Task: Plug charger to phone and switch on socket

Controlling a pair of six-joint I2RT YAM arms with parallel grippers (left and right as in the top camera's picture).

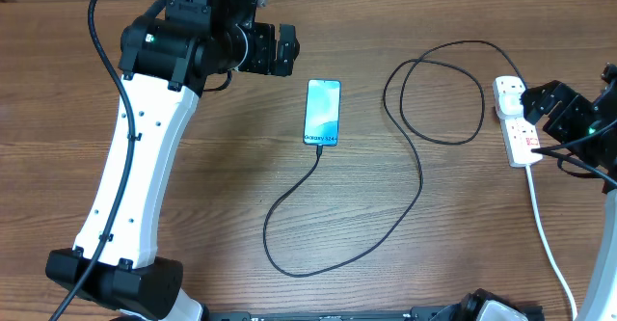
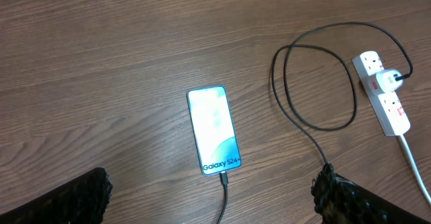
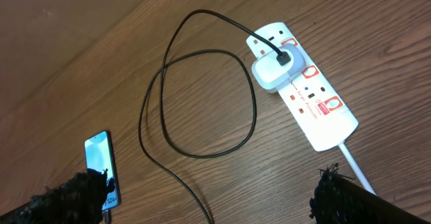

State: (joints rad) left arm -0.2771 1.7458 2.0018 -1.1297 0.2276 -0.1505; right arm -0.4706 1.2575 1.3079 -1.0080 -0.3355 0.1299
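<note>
The phone (image 1: 323, 113) lies mid-table, cyan screen lit, with the charger cable (image 1: 420, 181) plugged into its near end; it also shows in the left wrist view (image 2: 215, 130) and the right wrist view (image 3: 101, 167). The black cable loops across the table (image 3: 202, 103) to a white adapter (image 3: 274, 70) plugged into the white power strip (image 1: 517, 123), which also shows in the left wrist view (image 2: 385, 93). My left gripper (image 1: 287, 49) is open and empty, held left of and beyond the phone. My right gripper (image 1: 536, 104) is open and empty, above the power strip.
The strip's thick white cord (image 1: 549, 244) runs toward the front right edge. The left arm's white link (image 1: 135, 167) spans the table's left side. The wooden table (image 1: 212, 196) has nothing else on it.
</note>
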